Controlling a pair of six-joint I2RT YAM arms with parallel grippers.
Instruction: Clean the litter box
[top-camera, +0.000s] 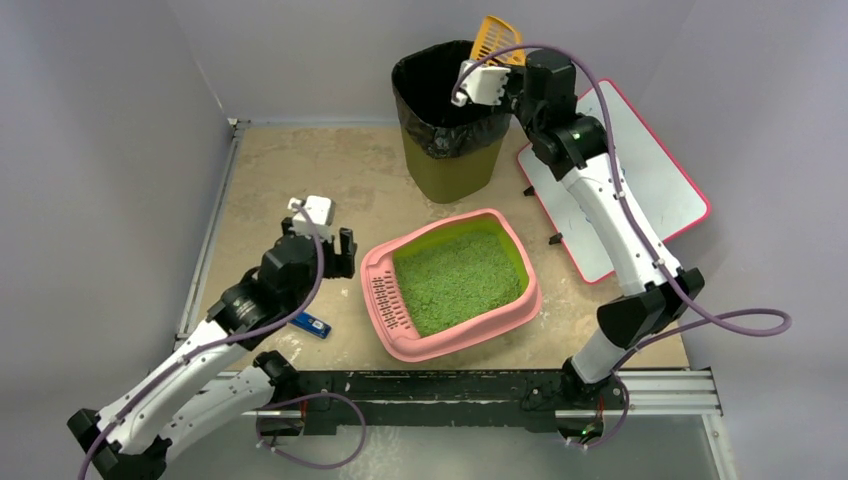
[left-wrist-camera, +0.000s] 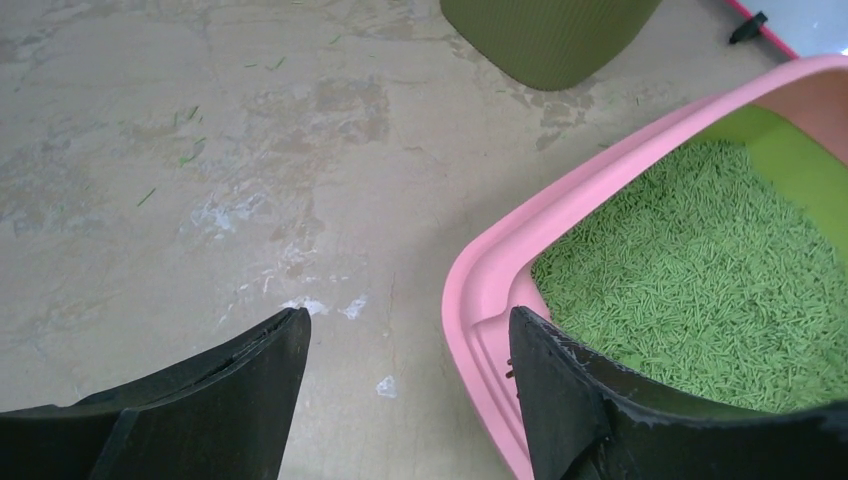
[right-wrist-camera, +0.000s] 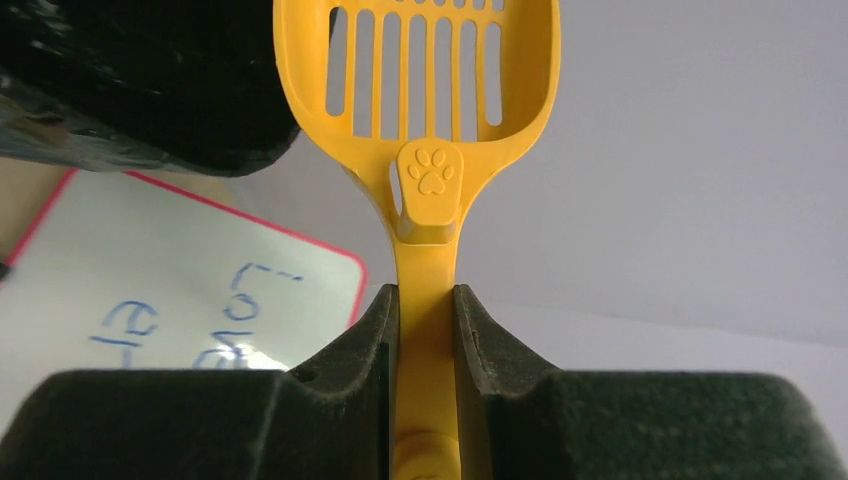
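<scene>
I see the litter box (top-camera: 455, 345) mid-counter (top-camera: 300, 170), green litter inside, grate lip on the left-arm side. Left tool (left-wrist-camera: 405, 318) is spread wide and empty, just beside the box's grate end. Right tool (right-wrist-camera: 427, 295) is pinching the scoop (top-camera: 497, 38) handle, up at the bin (top-camera: 450, 165) rim, beyond the box. Whiteboard (top-camera: 650, 180) lies right of the box.

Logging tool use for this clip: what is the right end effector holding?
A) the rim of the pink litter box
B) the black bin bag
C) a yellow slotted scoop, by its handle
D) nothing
C: in the right wrist view the right end effector is shut on the handle of the yellow scoop, whose slotted head points away from it.
</scene>
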